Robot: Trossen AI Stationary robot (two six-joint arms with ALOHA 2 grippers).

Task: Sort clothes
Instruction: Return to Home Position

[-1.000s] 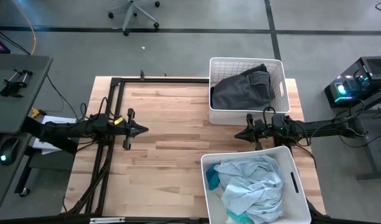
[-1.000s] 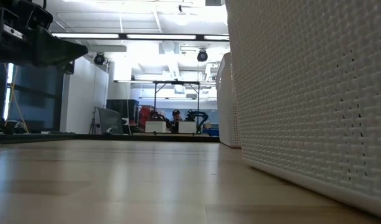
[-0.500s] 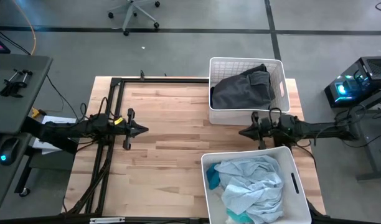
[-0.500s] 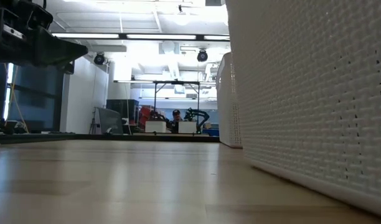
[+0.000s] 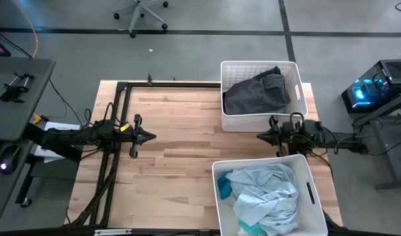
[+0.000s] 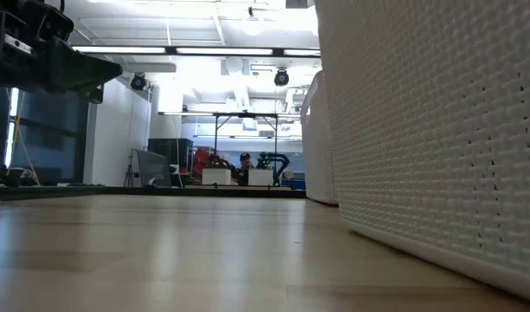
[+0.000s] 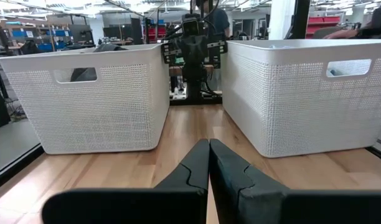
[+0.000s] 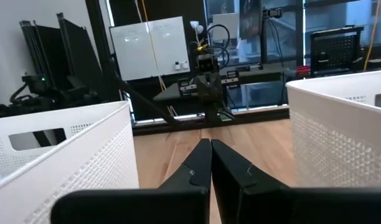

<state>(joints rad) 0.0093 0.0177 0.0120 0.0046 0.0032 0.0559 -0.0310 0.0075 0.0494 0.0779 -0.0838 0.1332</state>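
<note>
Dark charcoal and black clothes lie in the far white slatted bin. Pale blue, white and teal clothes lie in the near white bin. My left gripper is shut and empty above the table's left part; it also shows in its wrist view. My right gripper is shut and empty in the gap between the two bins; it also shows in its wrist view.
A black frame runs along the table's left and far edges. Bare wooden table top lies between the two grippers. In the low view the near bin's wall fills the right side.
My right gripper has drawn back toward the table's right edge between the two bins, staying shut. The far bin has shifted slightly toward the right.
</note>
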